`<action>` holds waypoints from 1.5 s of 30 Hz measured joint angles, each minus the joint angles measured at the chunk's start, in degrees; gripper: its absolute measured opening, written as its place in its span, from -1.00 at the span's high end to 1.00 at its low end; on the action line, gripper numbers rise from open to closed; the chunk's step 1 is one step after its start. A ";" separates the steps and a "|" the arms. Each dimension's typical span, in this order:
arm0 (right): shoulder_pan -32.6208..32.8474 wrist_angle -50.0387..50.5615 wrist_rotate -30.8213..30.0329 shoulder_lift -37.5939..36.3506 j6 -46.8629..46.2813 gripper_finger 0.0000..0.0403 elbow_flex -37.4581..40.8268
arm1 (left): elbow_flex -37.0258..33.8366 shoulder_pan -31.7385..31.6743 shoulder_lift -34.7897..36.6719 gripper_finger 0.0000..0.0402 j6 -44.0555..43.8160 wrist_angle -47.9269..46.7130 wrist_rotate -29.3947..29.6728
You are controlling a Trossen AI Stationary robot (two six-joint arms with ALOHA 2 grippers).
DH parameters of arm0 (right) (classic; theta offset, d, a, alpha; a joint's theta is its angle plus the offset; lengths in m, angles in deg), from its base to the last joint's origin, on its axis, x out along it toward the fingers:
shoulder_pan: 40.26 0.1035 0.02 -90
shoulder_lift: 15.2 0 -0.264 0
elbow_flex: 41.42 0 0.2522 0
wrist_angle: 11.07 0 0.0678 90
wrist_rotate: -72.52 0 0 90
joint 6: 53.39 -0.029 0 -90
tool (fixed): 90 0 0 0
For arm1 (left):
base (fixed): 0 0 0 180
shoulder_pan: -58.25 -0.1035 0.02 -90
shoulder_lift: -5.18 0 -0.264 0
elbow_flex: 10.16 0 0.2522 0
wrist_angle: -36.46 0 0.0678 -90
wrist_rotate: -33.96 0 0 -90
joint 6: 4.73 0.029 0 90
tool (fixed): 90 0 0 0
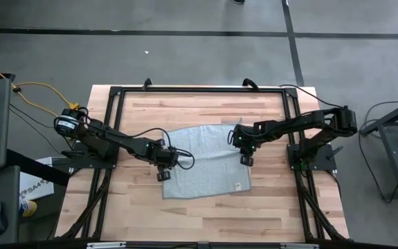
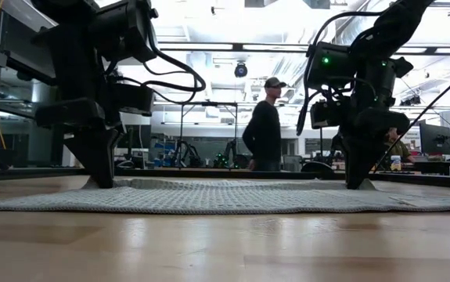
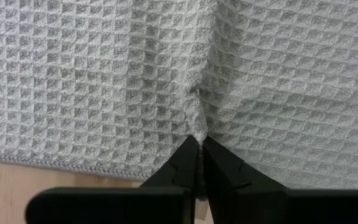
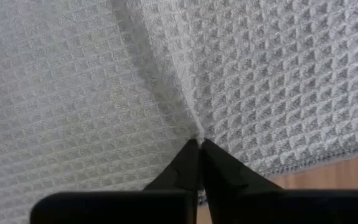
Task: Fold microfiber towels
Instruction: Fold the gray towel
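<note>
The towel (image 1: 202,160) is laid flat on the wooden table (image 1: 268,111), pinched at opposite edges by left gripper (image 3: 199,142) and right gripper (image 4: 199,143) fingers; a person (image 2: 265,125) is seen beyond.

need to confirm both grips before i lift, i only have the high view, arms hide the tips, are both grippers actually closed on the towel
Observer: Yes for the left gripper. Its wrist view shows the fingers shut together with a ridge of the towel pinched between the tips.
Operator: and the right one
Observer: Same for the right gripper: fingers shut, a fold of cloth running up from the tips, close to the hemmed edge.
Operator: is the towel off the table yet
Observer: No. The low view shows it lying flat on the table, raised only in small humps where each gripper meets it.
Operator: anything behind the table
Observer: A person stands in the room beyond, away from the arms.
</note>
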 joint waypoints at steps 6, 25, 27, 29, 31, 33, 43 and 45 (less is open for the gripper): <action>1.14 -0.01 -2.15 -0.26 0.09 0.98 0.02 | 0.00 0.00 0.00 0.98 0.06 -0.27 -0.02; 4.67 -1.65 -12.06 -10.16 -1.40 0.98 0.11 | 8.29 0.04 -0.11 1.00 1.21 -17.43 12.85; 4.79 -1.65 -13.93 -11.64 -1.46 0.98 0.11 | 9.24 0.04 -0.09 1.00 0.78 -18.90 15.12; 4.78 -1.64 -15.20 -13.47 -1.49 0.98 0.11 | 10.20 0.04 -0.06 1.00 0.70 -20.76 17.00; 4.74 -1.85 -16.44 -14.92 -1.49 0.98 0.07 | 11.07 0.04 -0.05 1.00 0.70 -22.39 19.09; 4.74 -1.79 -18.30 -16.20 -1.51 0.98 0.07 | 11.98 0.04 -0.02 1.00 0.70 -23.79 21.32; 4.79 -1.92 -25.22 -21.11 -1.40 0.98 0.02 | 17.95 0.04 0.06 1.00 -2.25 -33.65 32.05; 4.80 -1.90 -25.76 -21.66 -1.36 0.98 0.02 | 19.49 0.04 0.06 1.00 -3.18 -35.90 33.20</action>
